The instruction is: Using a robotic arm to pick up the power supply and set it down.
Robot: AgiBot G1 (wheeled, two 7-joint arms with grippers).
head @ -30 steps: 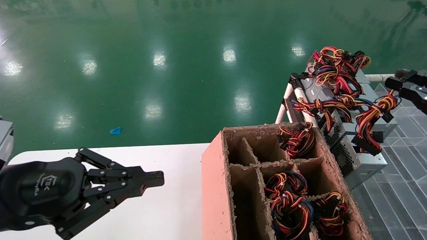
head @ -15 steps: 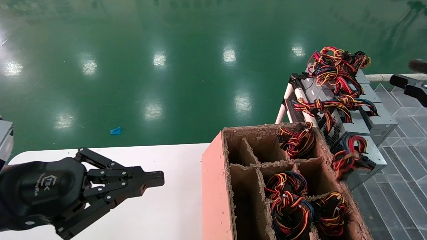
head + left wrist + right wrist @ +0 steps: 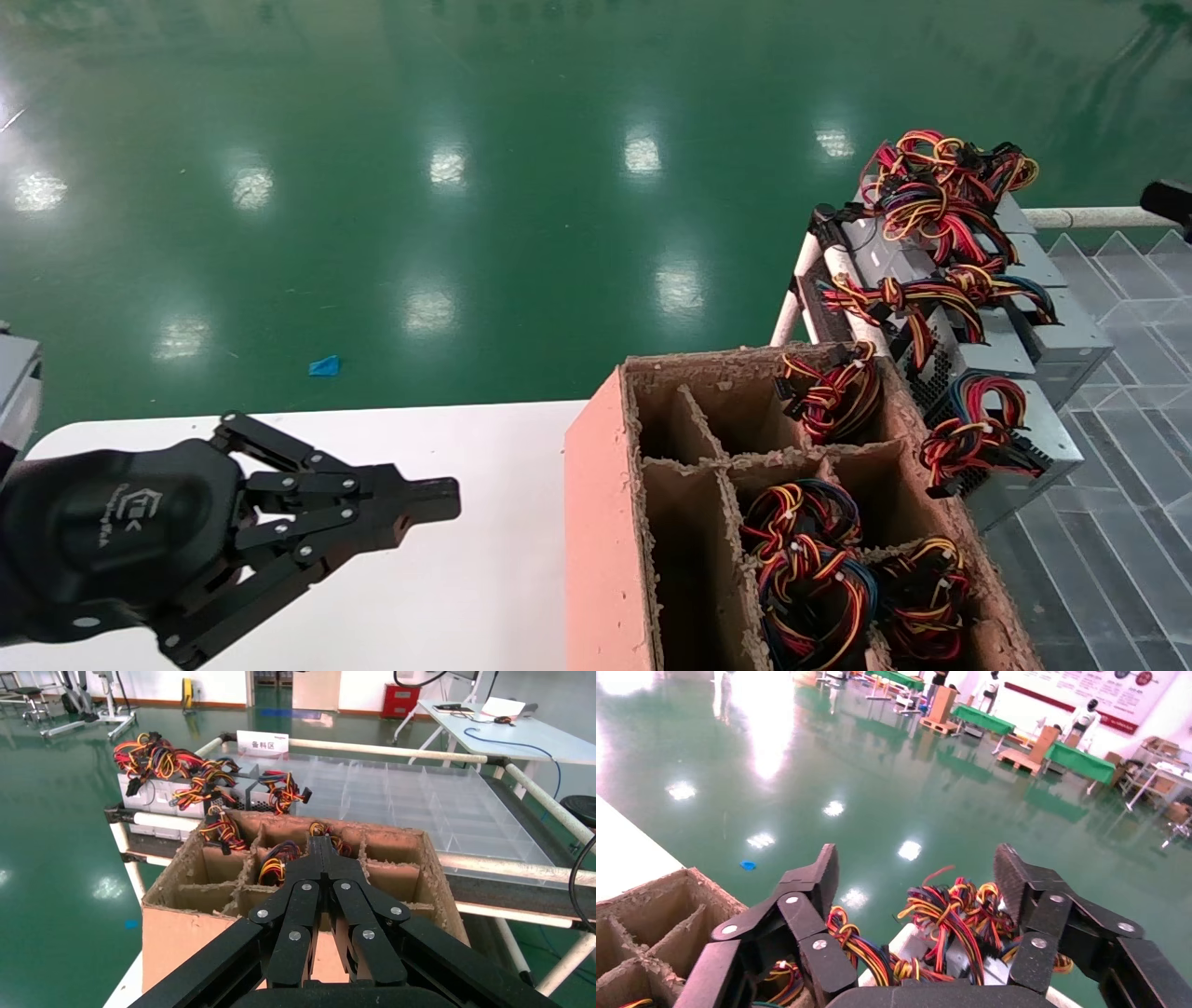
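Right end effector point(image 3: 916, 881) spread wide, empty, upper right above power supply point(image 3: 1015, 438); left end effector point(image 3: 438, 499) closed, parked lower left.

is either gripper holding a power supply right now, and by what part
Nothing is held. The right gripper is open and empty above the wire bundles; the left gripper is shut on nothing over the white table.

Pink-sided cardboard divider box point(image 3: 605, 522) stood at the white table's point(image 3: 466, 596) right end, wire bundles point(image 3: 810, 559) filling some cells, others empty. Clear plastic compartment tray point(image 3: 429, 797) lay on a white pipe rack point(image 3: 393, 750) behind. Blue scrap point(image 3: 323, 366) lay on the glossy green floor point(image 3: 372, 186).
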